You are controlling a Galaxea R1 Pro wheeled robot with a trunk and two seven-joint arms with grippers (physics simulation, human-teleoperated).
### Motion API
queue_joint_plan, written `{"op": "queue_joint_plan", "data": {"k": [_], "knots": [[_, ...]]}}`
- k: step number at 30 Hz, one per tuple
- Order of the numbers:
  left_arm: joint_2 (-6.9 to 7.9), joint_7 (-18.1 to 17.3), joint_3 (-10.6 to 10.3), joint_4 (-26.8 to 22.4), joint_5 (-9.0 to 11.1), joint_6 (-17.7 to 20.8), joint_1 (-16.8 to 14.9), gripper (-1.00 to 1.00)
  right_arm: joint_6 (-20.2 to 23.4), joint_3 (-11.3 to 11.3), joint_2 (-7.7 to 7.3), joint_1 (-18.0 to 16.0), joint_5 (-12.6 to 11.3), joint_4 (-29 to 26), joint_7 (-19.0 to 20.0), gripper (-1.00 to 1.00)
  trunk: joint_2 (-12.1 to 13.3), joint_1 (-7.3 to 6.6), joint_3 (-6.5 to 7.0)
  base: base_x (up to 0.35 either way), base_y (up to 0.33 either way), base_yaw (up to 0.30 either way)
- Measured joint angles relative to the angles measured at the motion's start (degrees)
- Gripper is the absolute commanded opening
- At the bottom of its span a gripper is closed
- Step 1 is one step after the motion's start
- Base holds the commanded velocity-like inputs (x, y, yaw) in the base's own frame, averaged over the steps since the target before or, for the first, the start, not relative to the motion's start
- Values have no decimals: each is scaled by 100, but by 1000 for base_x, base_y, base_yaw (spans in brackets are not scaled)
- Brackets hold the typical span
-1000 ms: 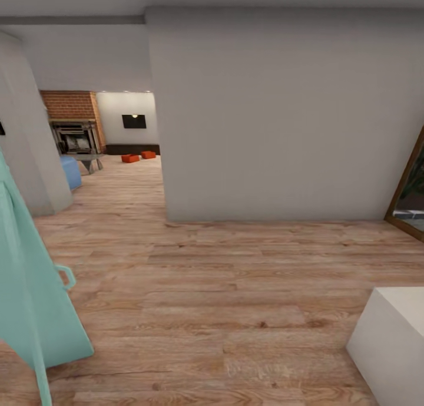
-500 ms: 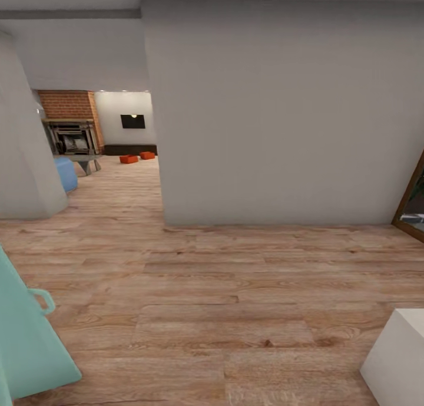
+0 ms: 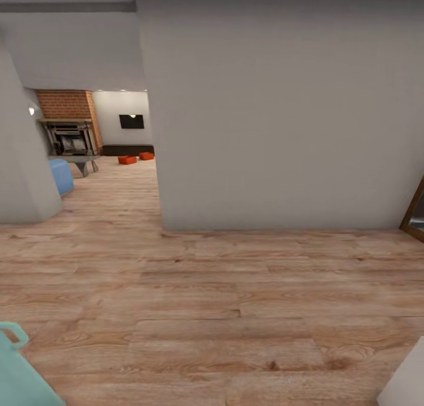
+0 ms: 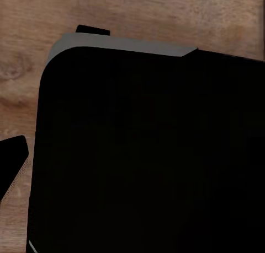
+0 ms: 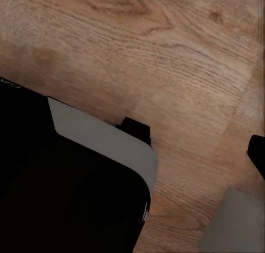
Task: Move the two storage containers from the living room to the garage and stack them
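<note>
The two storage containers (image 3: 127, 159) (image 3: 146, 156) are small orange-red boxes far off on the light wood floor of the living room, side by side before the long dark low cabinet (image 3: 126, 149). They stand well beyond arm's reach, through the opening left of the grey wall. Each wrist view looks down on my own black body (image 4: 149, 154) (image 5: 61, 198) over wood planks. A dark tip (image 4: 12, 162) at one picture edge and another (image 5: 257, 154) may be fingers; whether the jaws stand open or shut is not visible.
A wide grey wall block (image 3: 271, 111) fills the middle and right. A wall corner (image 3: 20, 158) narrows the passage on the left. Beyond are a blue seat (image 3: 60, 175), brick fireplace (image 3: 68, 120) and TV (image 3: 131, 121). A teal object (image 3: 17, 370) and a white box (image 3: 409, 376) sit near me.
The whole head view has shifted: the camera has advanced, so the teal object and white box have slid toward the lower corners. The containers have not moved on the floor.
</note>
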Motion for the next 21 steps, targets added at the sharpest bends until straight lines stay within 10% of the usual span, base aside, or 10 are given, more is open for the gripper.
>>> {"op": "queue_joint_plan", "data": {"k": [21], "knots": [[-9, 0, 0, 1, 0, -9, 0, 100, 0, 0, 0, 0, 0, 0, 0, 100, 0, 0, 0, 325, 0, 0]]}}
